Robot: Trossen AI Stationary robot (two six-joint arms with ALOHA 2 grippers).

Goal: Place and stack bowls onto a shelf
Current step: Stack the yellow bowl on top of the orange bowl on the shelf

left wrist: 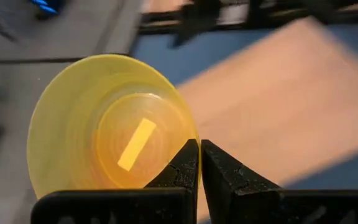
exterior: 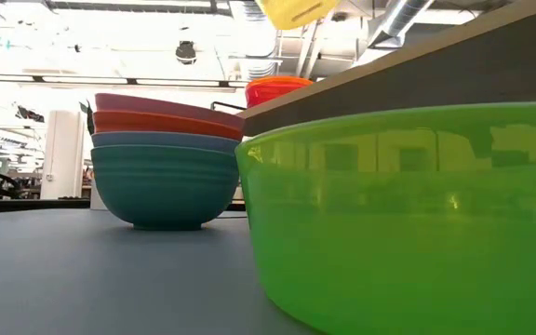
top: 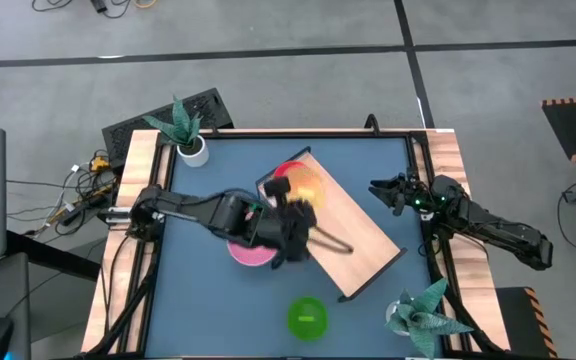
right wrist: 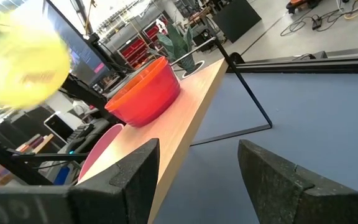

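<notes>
My left gripper (top: 296, 212) is over the table's middle, shut on a yellow bowl (left wrist: 110, 127), which hangs above the light wooden shelf (top: 353, 235); the low view shows the yellow bowl (exterior: 296, 11) high up. A red bowl (top: 280, 172) stands on the shelf's far end by its base. A stack of bowls with pink on top (top: 251, 250) and teal at the bottom (exterior: 164, 191) sits on the table left of the shelf. A green bowl (top: 307, 317) rests near the table's near edge. My right gripper (top: 383, 190) waits open at the right edge. My left gripper pinches the yellow bowl's rim (left wrist: 188, 144) between its two shut fingers. The bowl is lifted clear, above the shelf's far end near the red bowl, and it sits tilted in the low view.
A potted plant in a white pot (top: 190, 135) stands at the far left corner, another plant (top: 423, 315) at the near right corner. Wooden side rails (top: 133, 200) bound the blue tabletop. The shelf board's near half (top: 363, 250) is bare.
</notes>
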